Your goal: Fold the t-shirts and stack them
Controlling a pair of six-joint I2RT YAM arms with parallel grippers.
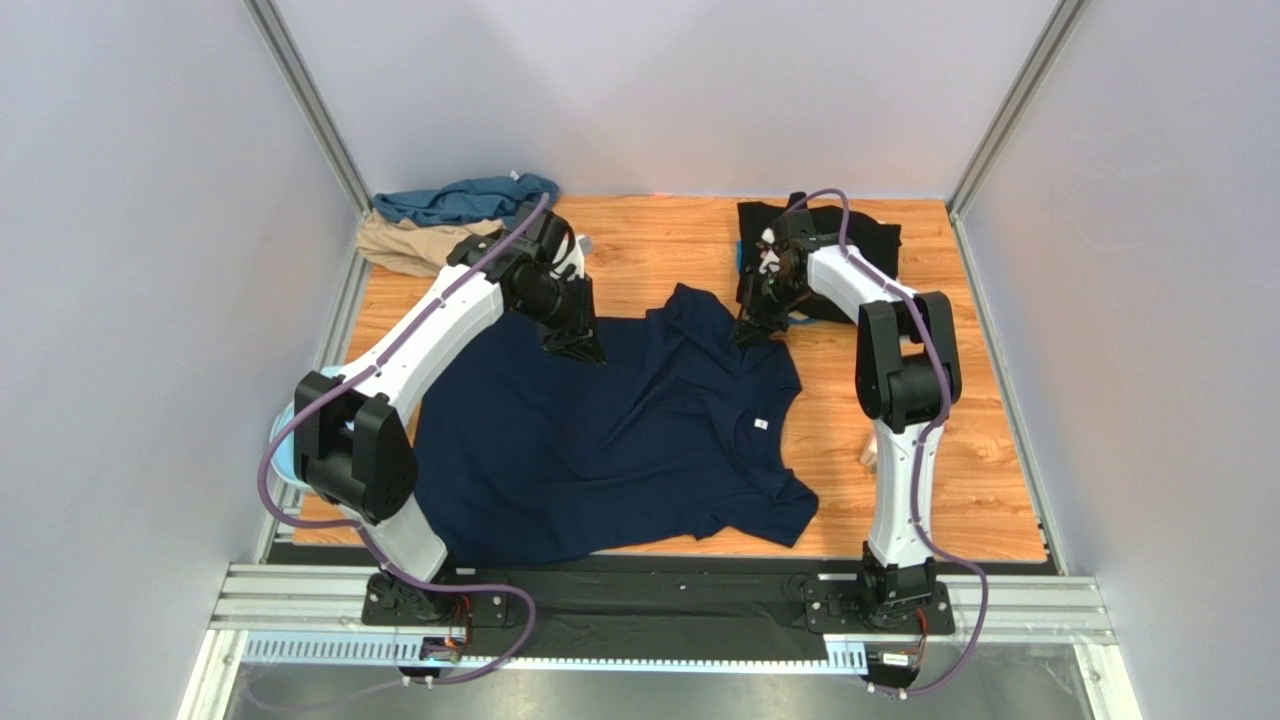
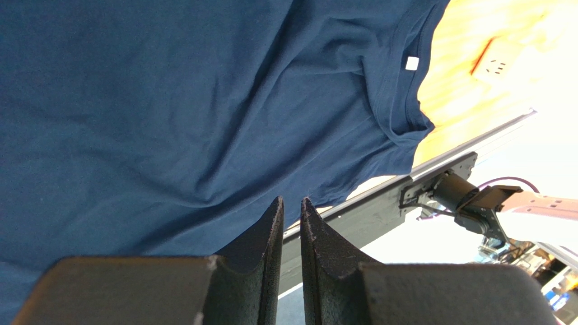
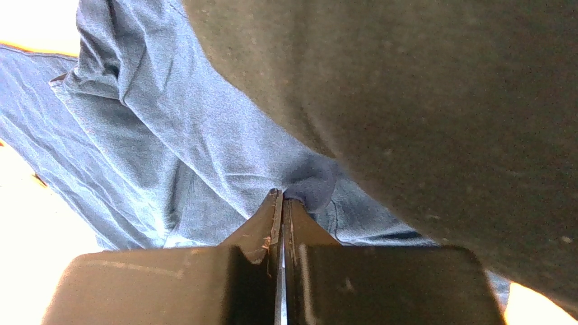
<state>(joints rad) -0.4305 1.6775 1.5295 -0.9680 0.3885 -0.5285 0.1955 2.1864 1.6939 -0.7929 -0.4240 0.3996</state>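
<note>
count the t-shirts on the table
4: navy t-shirt spread mid-table, black t-shirt far right, teal t-shirt and tan t-shirt bunched together in the far left corner. Others may hide underneath.

Navy shirt (image 1: 601,435), black shirt (image 1: 864,240), teal shirt (image 1: 458,198), tan shirt (image 1: 406,245)

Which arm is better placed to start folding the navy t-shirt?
Probably the right: the right tool is shut on the far edge of the navy t-shirt, while the left tool sits there with jaws slightly apart.
</note>
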